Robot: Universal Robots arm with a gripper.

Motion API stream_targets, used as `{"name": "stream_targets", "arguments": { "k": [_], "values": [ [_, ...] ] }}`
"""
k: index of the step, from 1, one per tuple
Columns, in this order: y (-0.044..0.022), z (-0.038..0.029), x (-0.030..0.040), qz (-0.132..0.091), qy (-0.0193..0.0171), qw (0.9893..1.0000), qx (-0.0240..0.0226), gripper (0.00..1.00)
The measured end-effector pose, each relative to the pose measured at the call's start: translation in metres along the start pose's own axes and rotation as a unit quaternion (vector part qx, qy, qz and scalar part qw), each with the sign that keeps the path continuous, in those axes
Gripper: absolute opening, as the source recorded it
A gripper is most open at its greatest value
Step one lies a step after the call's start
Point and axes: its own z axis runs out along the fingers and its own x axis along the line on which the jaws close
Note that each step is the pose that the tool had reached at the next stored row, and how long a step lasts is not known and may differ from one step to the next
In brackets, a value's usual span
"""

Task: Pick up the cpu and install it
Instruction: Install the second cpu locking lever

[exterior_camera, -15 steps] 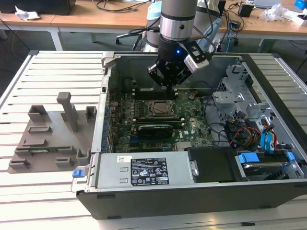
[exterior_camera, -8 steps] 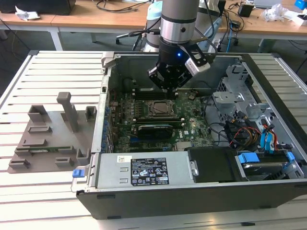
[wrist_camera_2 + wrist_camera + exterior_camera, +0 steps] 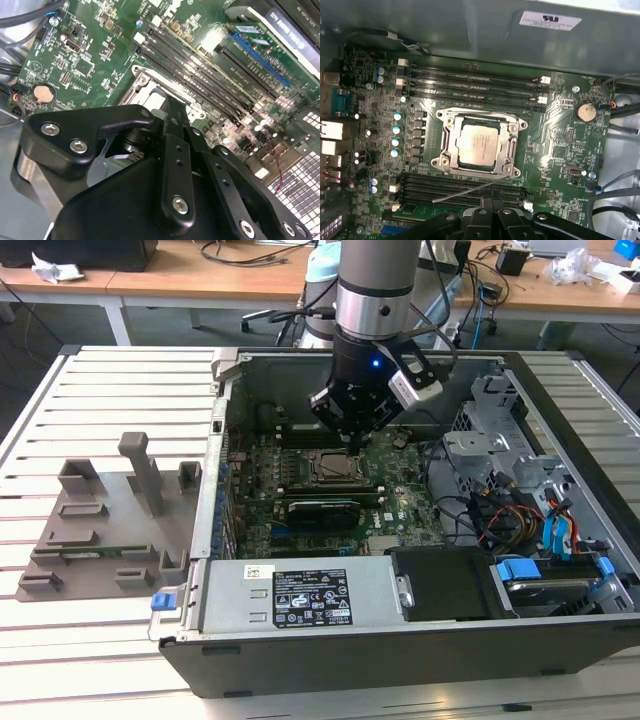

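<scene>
The cpu [image 3: 479, 142], a silvery square chip, lies flat inside the socket frame [image 3: 512, 146] on the green motherboard [image 3: 560, 150]. In the exterior view the cpu [image 3: 335, 468] sits just below my gripper [image 3: 351, 440], which hangs inside the open computer case. The gripper [image 3: 492, 206] looks shut with nothing held, a short way off the socket's edge. A thin wire lever [image 3: 470, 190] lies slanted beside the socket. In the second wrist view the gripper [image 3: 172, 107] hides most of the socket frame [image 3: 145, 80].
The grey plastic tray [image 3: 100, 525] with upright blocks stands on the slatted table at the exterior view's left. Memory slots [image 3: 470, 82] flank the socket. Case walls [image 3: 225, 400], a drive cage [image 3: 480, 440], cables [image 3: 500, 515] and the power supply [image 3: 300, 595] close in around the board.
</scene>
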Motion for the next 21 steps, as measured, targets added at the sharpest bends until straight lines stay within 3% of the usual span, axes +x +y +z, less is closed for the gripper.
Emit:
{"name": "stream_targets", "arguments": {
  "k": [4,6,7,9,10,12,13,17,21],
  "values": [
    [-0.0082,0.0009,0.0009,0.0,-0.0001,1.0,-0.0009,0.11],
    [-0.0142,0.0015,0.0017,0.0,-0.0004,1.0,-0.0035,0.11],
    [-0.0173,0.0019,0.002,0.0,-0.0014,0.9999,-0.012,0.11],
    [-0.0217,0.0023,0.0026,0.0,-0.004,0.9994,-0.035,0.11],
    [-0.0231,0.0025,0.0028,0.0,-0.0051,0.999,-0.0443,0.11],
    [-0.027,0.0028,0.0033,0.0,-0.0088,0.997,-0.0775,0.11],
    [-0.0284,0.0031,0.0034,0.001,-0.0101,0.996,-0.0887,0.11],
    [-0.0296,0.0079,0.0036,0.028,-0.0103,0.9955,-0.0895,0.11],
    [-0.0392,0.0139,0.01,0.029,-0.0106,0.9953,-0.0923,0.11]
  ]
}}
